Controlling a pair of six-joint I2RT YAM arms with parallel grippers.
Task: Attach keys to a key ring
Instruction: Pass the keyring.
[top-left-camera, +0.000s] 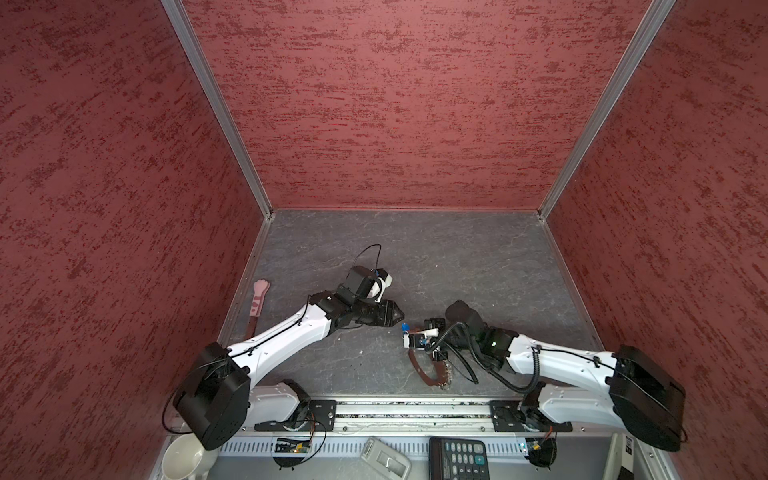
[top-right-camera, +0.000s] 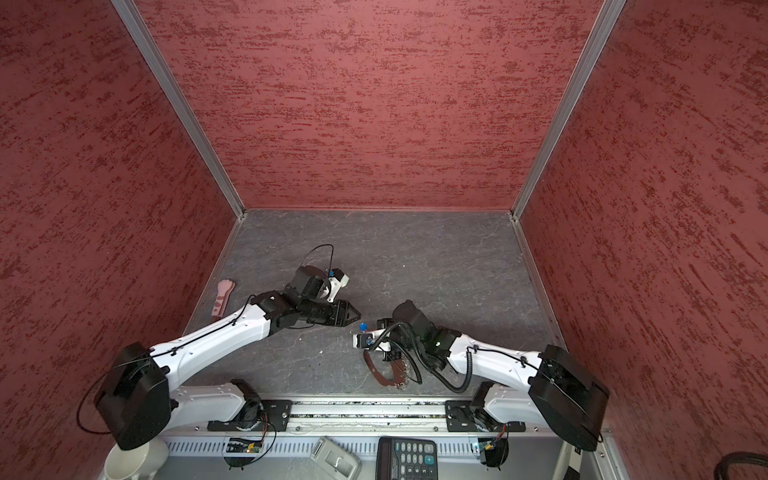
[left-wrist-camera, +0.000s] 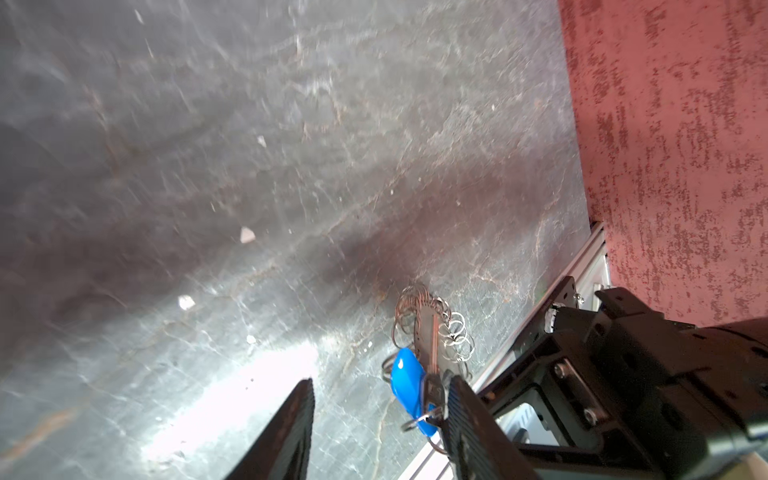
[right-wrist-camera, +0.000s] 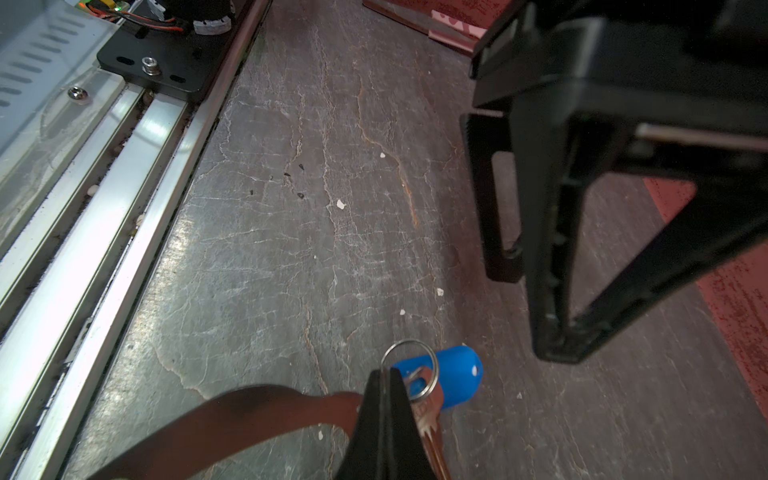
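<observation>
Right pincer (right-wrist-camera: 388, 376) clamped together on the key ring (right-wrist-camera: 249, 411) near the front edge of the tabletop (top-left-camera: 457, 257); blue key tag (right-wrist-camera: 455, 374) dangles at its tips. Left pincer (left-wrist-camera: 380, 382) stands apart beside the tag. Risk: tag possibly not fully threaded; a brush could drag it off.

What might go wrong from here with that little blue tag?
The blue tag sits beside the shut right gripper, which pinches the key ring; a jerk might shake it loose. The open left gripper, close by, might bump the tag or ring instead of gripping cleanly.
</observation>
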